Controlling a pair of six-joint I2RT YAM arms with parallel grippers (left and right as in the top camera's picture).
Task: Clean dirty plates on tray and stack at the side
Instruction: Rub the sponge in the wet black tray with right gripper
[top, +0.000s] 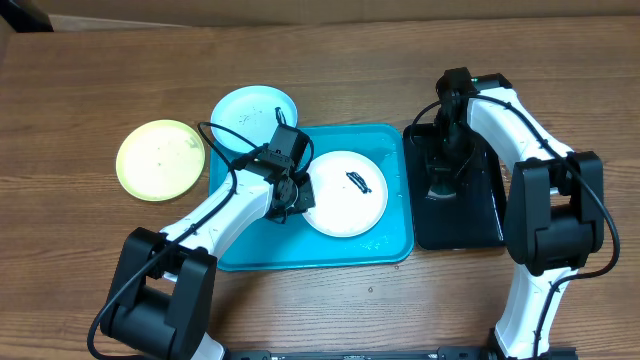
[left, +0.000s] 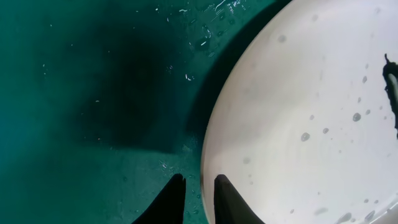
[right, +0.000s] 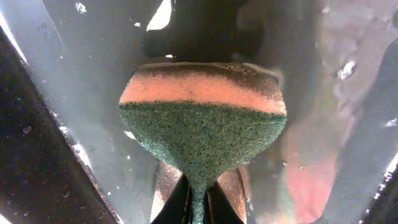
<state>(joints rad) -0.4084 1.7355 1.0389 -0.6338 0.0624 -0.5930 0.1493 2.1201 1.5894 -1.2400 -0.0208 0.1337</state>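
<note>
The white plate with a dark smear lies on the turquoise tray. My left gripper is at the plate's left rim. In the left wrist view its fingers are close together and straddle the rim of the white plate, not yet shut on it. The light blue plate lies on the table behind the tray's left corner. The yellow-green plate lies on the table to the left. My right gripper is shut on a green and orange sponge over the black tray.
The glossy black tray stands right of the turquoise tray, and its wet bottom shows in the right wrist view. Water drops lie on the turquoise tray's floor. Bare wooden table lies in front and at the back.
</note>
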